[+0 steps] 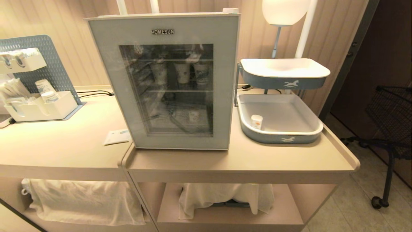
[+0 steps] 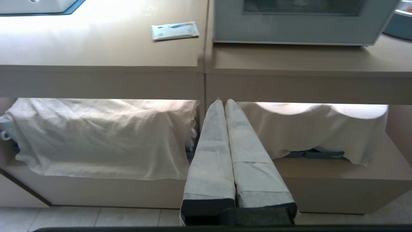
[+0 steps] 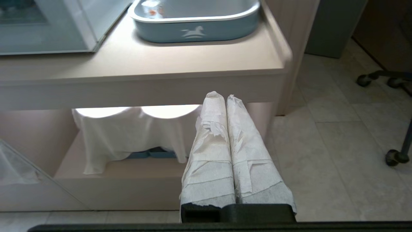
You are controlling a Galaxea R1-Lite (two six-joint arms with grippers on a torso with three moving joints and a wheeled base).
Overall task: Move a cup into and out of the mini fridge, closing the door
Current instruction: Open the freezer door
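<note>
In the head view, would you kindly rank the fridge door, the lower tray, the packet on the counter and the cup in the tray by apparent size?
1. Door
2. Lower tray
3. Packet
4. Cup

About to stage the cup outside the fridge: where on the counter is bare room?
Free: the counter strip in front of the mini fridge and lower tray, and the left counter between the flat packet and the front edge. Crowded: the organizer at far left. The lower tray holds only one small cup.

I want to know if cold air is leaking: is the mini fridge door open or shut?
Shut. The door lies flat against the front of the mini fridge, with no gap showing along its edges.
</note>
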